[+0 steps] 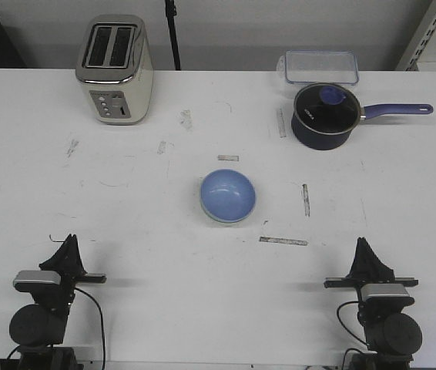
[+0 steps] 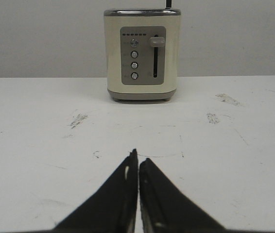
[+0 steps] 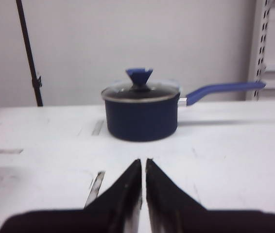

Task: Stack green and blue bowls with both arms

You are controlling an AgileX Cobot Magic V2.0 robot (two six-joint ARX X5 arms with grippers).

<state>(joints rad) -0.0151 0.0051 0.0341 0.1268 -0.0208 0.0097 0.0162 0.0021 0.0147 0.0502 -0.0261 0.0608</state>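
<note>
Blue bowl [image 1: 228,195] mid-table, toaster [image 1: 115,68] far left, saucepan [image 1: 327,116] far right

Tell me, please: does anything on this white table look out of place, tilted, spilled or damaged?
Nothing is spilled or tipped. The round light blue bowl sits nested in a pale green bowl, of which only the rim shows. The cream toaster and lidded dark navy saucepan stand upright. Only grey scuffs and tape strips mark the table.
</note>
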